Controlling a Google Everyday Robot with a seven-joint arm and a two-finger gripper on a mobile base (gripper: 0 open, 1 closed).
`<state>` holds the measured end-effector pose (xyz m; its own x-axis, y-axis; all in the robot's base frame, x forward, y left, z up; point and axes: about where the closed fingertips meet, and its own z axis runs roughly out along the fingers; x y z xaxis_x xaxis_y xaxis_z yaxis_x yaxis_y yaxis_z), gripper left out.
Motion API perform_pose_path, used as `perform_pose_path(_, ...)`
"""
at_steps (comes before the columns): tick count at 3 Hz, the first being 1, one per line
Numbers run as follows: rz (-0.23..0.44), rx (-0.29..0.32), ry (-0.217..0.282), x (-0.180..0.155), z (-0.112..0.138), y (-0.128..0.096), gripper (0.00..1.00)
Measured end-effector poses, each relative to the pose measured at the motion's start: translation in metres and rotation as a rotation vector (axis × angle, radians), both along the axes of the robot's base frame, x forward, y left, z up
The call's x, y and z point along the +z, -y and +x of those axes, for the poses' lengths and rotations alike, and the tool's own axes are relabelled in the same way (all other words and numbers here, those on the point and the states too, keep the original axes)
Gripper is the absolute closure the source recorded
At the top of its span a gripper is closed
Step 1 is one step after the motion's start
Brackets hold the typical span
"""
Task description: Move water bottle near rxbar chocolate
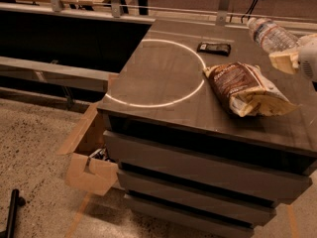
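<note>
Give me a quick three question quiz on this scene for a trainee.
1. True or false: the water bottle stands upright on the table.
2. Where is the claw? A) at the view's right edge, shut on the bottle; B) at the left edge; C) at the centre.
3. Fill in: the small black bar lying beyond the snack bag is the ____.
Key: 1 false, it is tilted and held off the table; 2 A; 3 rxbar chocolate.
</note>
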<state>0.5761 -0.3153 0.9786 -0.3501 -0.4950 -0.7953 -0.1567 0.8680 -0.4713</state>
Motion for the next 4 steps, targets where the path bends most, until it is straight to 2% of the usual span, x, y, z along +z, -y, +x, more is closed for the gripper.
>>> perform_pose_path(1, -0.017, -0.058, 0.006, 0.003, 0.027, 0.022, 1.00)
perform_pose_path(2, -0.044, -0.071, -0.041, -0.016, 0.056, 0.018, 1.00)
perform_pose_path(3, -0.031, -0.059, -0.079, -0.042, 0.072, 0.014, 1.00)
perform_pose_path(4, 0.021, -0.069, -0.069, -0.056, 0.088, 0.021, 1.00)
